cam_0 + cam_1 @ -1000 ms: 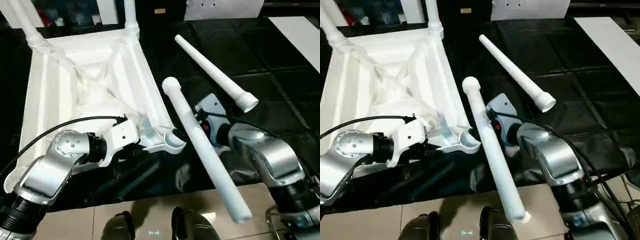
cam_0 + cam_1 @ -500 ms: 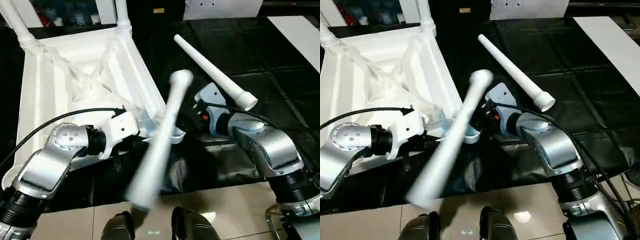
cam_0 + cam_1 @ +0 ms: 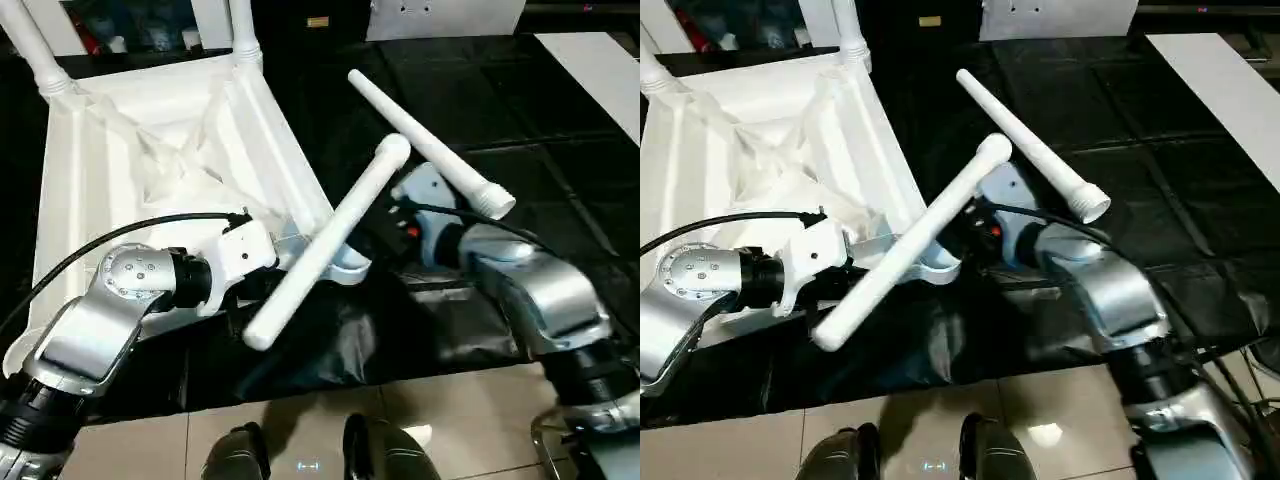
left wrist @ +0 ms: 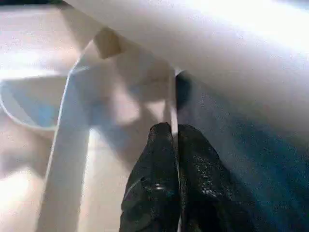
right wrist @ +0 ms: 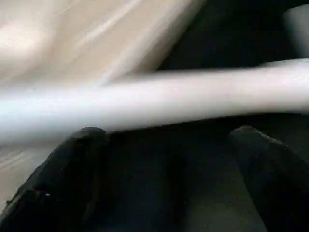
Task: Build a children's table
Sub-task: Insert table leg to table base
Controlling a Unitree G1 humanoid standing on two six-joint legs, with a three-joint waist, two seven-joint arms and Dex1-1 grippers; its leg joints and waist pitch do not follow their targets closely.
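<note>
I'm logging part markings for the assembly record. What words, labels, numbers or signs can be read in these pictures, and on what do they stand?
None can be read.
The small tan label on the dark object at the far edge of the worktable: too small to read.
The table top and the legs, loose leg included: no markings visible.

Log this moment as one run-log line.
left gripper: shut on tabletop rib | right gripper: open, loose leg across it | spare leg: on worktable
</note>
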